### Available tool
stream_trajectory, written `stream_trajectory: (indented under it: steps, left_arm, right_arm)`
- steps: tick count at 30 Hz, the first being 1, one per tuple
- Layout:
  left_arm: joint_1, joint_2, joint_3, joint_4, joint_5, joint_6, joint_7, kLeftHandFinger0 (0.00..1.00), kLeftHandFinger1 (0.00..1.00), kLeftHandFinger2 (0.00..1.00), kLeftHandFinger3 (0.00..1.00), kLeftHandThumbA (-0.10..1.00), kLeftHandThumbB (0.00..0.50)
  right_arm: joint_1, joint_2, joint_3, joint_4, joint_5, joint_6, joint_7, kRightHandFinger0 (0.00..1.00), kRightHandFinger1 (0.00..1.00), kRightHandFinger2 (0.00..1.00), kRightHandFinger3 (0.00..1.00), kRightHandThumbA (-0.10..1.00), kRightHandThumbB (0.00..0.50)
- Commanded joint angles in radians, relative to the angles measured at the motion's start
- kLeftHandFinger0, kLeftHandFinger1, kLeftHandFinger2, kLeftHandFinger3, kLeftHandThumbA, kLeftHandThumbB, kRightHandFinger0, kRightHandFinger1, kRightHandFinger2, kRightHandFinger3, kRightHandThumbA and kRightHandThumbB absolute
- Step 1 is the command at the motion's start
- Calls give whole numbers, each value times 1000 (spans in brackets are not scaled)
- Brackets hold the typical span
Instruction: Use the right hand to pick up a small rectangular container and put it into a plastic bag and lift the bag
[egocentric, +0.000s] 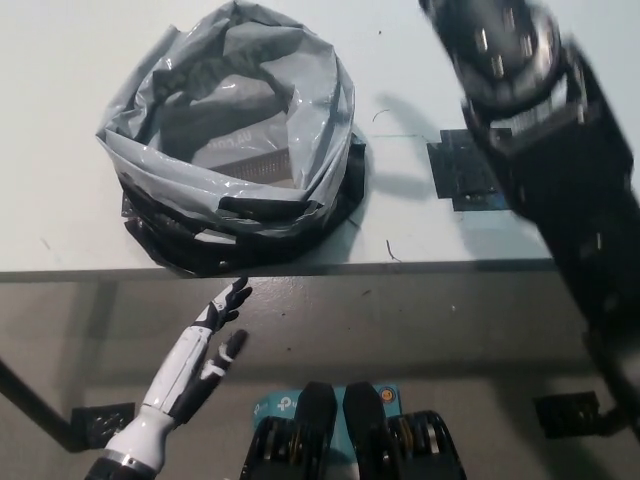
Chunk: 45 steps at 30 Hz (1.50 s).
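My black right arm (560, 170) sweeps in from the lower right and crosses the white table (60, 60), its upper end blurred near the top edge of the head view; the hand itself is out of the picture or lost in the blur, so I cannot tell whether its fingers are spread or closed, or whether it carries anything. The grey plastic bag (235, 140) sits open-mouthed on the table's left half, close to the near edge, and lies to the left of my arm, across a strip of bare tabletop. Inside it, a pale boxy shape with a printed face (250, 160) rests on the bottom; I judge this to be the small rectangular container, its long side running roughly left to right. A dark square patch (462, 175) on the table lies partly under my arm. My white left hand (205, 340) hangs below the table edge, fingers spread and empty, nearer the bag's front rim than the right arm is.
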Motion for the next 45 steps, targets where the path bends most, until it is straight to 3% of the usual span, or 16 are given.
stream_trajectory:
  steps: [1, 5, 6, 8, 9, 11, 14, 18, 20, 21, 23, 26, 28, 39, 45]
  left_arm:
    - [-44, 18, 78, -38, -128, -18, -6, 1000, 1000, 1000, 1000, 1000, 279]
    - [-38, 26, 75, -37, -132, -21, -15, 1000, 1000, 1000, 1000, 1000, 318]
    - [-31, 30, 74, -40, -133, -22, -19, 1000, 1000, 1000, 1000, 1000, 329]
    - [-19, 37, 69, -44, -133, -25, -27, 1000, 1000, 1000, 1000, 1000, 343]
    - [-18, 37, 69, -44, -142, -17, -33, 1000, 1000, 1000, 1000, 1000, 343]
    - [-28, 41, 71, -37, -142, -12, -36, 1000, 1000, 1000, 1000, 1000, 352]
    - [-14, 45, 71, -42, -131, -19, -32, 1000, 1000, 1000, 1000, 1000, 352]
    - [-18, 41, 69, -42, -133, -19, -35, 1000, 1000, 1000, 1000, 1000, 343]
    - [-6, 38, 65, -43, -119, -27, -32, 1000, 1000, 1000, 1000, 1000, 341]
    - [-12, 37, 65, -35, -119, -36, -30, 1000, 1000, 1000, 1000, 1000, 334]
    - [-42, 41, 71, -16, -121, -46, -28, 1000, 1000, 1000, 1000, 1000, 326]
    - [-62, 45, 75, -1, -115, -53, -24, 1000, 1000, 1000, 1000, 1000, 319]
    - [-58, 48, 76, -2, -112, -49, -22, 1000, 1000, 1000, 1000, 1000, 317]
    - [-28, 54, 84, 42, -119, -61, -20, 1000, 1000, 1000, 1000, 1000, 270]
    - [31, 49, 88, 40, -128, -73, -20, 1000, 1000, 1000, 1000, 1000, 243]
  right_arm:
    - [630, -97, -237, -1187, 49, -87, -66, 1000, 1000, 1000, 1000, 1000, 305]
    - [829, -79, -178, -1168, -40, -191, -63, 1000, 1000, 1000, 1000, 1000, 307]
    - [877, -75, -167, -1146, -82, -217, -69, 1000, 1000, 1000, 1000, 1000, 328]
    - [973, -76, -148, -1088, -145, -269, -77, 1000, 1000, 1000, 1000, 1000, 317]
    - [1026, -76, -133, -1045, -125, -304, -77, 1000, 1000, 1000, 1000, 1000, 288]
    - [1071, -76, -103, -960, -126, -376, -77, 1000, 1000, 1000, 1000, 1000, 238]
    - [1099, -53, -69, -825, -123, -431, -85, 1000, 1000, 1000, 1000, 1000, 226]
    - [1077, -27, -87, -710, -132, -458, -115, 1000, 1000, 1000, 1000, 1000, 255]
    - [1063, 8, -120, -586, -101, -496, -147, 1000, 1000, 1000, 1000, 1000, 232]
    - [1042, 26, -138, -513, -89, -520, -167, 1000, 1000, 1000, 1000, 1000, 183]
    - [1012, 29, -150, -451, -89, -549, -173, 1000, 1000, 1000, 1000, 1000, 153]
    - [996, 22, -157, -404, -112, -561, -179, 1000, 1000, 1000, 1000, 1000, 154]
    - [992, 23, -155, -361, -107, -582, -171, 1000, 1000, 1000, 1000, 1000, 128]
    - [992, 24, -145, -232, -131, -593, -152, 1000, 1000, 1000, 1000, 984, 149]
    - [1034, 35, -149, -224, -114, -592, -126, 1000, 1000, 1000, 1000, 891, 109]
